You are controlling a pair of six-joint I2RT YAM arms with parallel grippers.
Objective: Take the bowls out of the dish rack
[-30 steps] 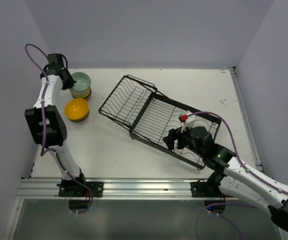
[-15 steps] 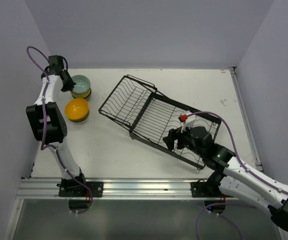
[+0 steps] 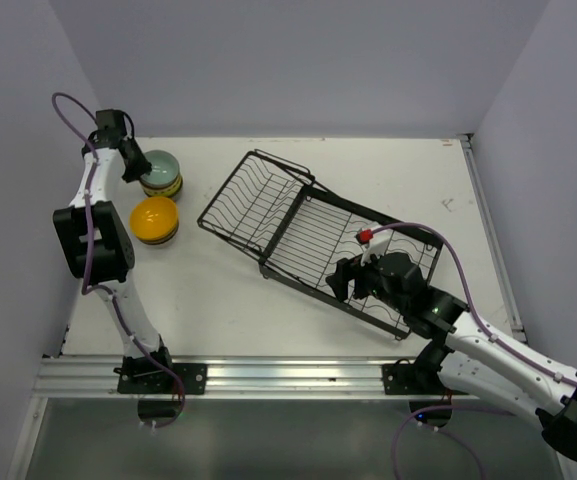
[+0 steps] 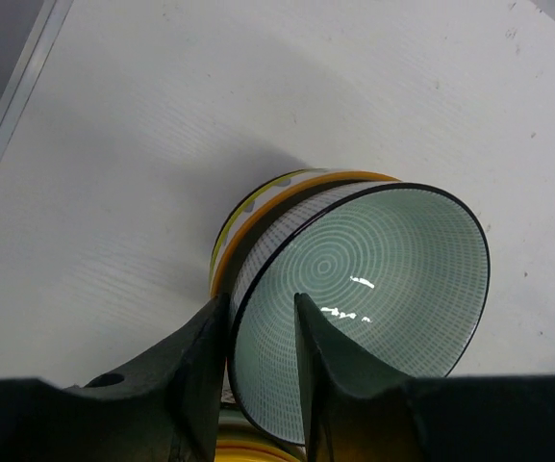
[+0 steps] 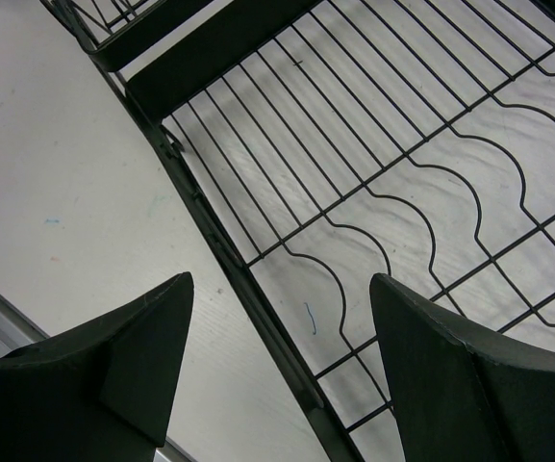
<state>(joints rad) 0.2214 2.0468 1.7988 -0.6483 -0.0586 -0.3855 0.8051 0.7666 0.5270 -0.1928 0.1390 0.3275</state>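
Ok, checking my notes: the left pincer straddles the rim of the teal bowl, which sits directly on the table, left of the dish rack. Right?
Not quite: the teal bowl sits on a yellow-and-orange-rimmed bowl, not directly on the table; the left wrist view shows it. The left pincer does straddle its rim, left of the dish rack.

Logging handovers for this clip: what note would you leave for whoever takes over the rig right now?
Left gripper: open, astride the rim of the teal bowl, not clamping it.
Right gripper: open, empty, above the flat section of the dish rack.
Done: the teal bowl tops one stack at far left, the orange bowl tops another beside it, and the rack shows no bowls.
Remaining: probably only backing the arms away.
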